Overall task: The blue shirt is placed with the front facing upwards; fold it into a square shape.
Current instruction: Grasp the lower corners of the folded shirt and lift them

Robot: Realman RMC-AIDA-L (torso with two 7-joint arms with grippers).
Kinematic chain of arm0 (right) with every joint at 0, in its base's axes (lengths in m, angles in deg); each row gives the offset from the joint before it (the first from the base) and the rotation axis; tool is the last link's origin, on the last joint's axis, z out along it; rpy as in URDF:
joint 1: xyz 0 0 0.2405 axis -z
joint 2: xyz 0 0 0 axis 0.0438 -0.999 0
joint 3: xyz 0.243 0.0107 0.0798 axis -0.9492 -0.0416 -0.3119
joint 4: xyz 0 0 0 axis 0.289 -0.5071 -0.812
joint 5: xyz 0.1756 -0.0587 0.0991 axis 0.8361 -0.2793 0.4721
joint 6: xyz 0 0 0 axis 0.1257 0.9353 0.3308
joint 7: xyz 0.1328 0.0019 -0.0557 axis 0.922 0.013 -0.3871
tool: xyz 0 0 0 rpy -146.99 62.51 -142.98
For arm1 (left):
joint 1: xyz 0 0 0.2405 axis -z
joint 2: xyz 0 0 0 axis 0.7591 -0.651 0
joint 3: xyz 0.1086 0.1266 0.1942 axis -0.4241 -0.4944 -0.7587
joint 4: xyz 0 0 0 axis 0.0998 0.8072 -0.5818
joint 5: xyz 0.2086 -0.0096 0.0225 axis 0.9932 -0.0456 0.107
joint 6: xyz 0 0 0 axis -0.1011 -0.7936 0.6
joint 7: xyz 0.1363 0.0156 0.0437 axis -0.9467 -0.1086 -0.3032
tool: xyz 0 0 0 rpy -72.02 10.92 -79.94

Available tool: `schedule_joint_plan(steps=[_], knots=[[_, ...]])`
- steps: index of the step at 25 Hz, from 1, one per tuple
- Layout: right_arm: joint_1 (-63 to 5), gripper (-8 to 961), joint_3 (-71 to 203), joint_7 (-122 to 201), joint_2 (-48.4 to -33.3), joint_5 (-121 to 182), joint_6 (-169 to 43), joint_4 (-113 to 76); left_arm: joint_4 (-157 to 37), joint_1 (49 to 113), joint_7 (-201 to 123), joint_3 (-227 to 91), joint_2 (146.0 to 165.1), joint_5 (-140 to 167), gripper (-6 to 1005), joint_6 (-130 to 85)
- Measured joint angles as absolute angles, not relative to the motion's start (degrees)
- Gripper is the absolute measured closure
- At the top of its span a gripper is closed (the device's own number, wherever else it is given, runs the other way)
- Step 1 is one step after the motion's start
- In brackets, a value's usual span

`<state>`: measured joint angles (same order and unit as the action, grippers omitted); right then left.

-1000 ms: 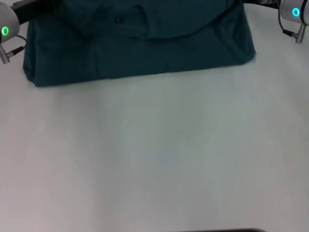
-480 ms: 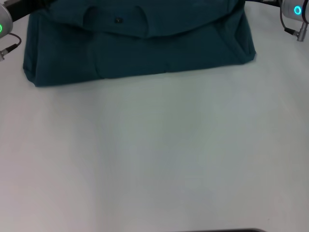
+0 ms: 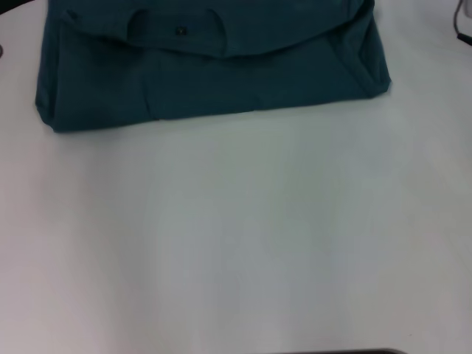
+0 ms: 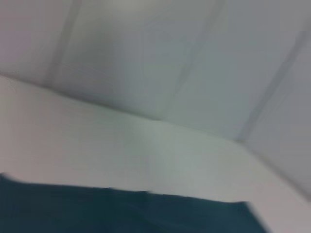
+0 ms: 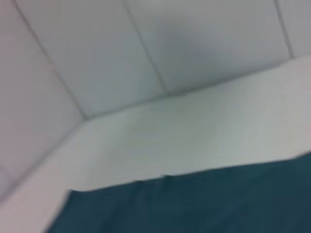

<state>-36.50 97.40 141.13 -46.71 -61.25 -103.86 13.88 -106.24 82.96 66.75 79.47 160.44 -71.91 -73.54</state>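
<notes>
- Shirt: soft woven cloth, matt, dark teal-blue, no sheen; lightly creased along the folds, with a stitched neckline seam and a small dark button near the collar.
- Same cloth in the left wrist view and the right wrist view: flat, dull, even in tone.
- Table: smooth, pale, hard-looking top with a faint soft gloss; no grain, no texture.
- Wall behind the table: pale, smooth panels, matt to slightly satin, split by thin straight seams.
</notes>
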Motion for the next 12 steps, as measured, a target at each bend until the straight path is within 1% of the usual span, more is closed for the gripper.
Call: schedule_joint_plan(steps=[1,2,5,7,10,12], knots=[[-35.4,44,97.4,141.1,-46.28,-60.3,-107.0,14.9,-106.4,82.5,66.8,79.4,159.34,-72.5,59,-77.7],[-34.4,41,97.4,141.1,-45.76,-59.5,-110.0,15.8,-106.3,82.1,66.8,79.5,158.12,-72.8,58,-81.7],[-32.2,32,97.4,141.4,-43.56,-58.9,-118.3,16.7,-106.1,81.3,66.7,79.2,155.38,-72.3,53,-91.1],[-31.2,29,97.6,141.4,-41.89,-59.1,-122.7,16.7,-106.3,80.8,66.7,78.9,154.39,-71.7,50,-94.6],[-29.4,30,97.9,141.2,-39.99,-60.2,-127.7,16.6,-106.7,80.3,66.7,79.0,153.27,-69.3,50,-97.2],[-29.0,30,98.0,141.1,-39.84,-60.6,-128.3,16.7,-106.8,80.3,66.7,78.9,152.86,-67.0,50,-97.9]])
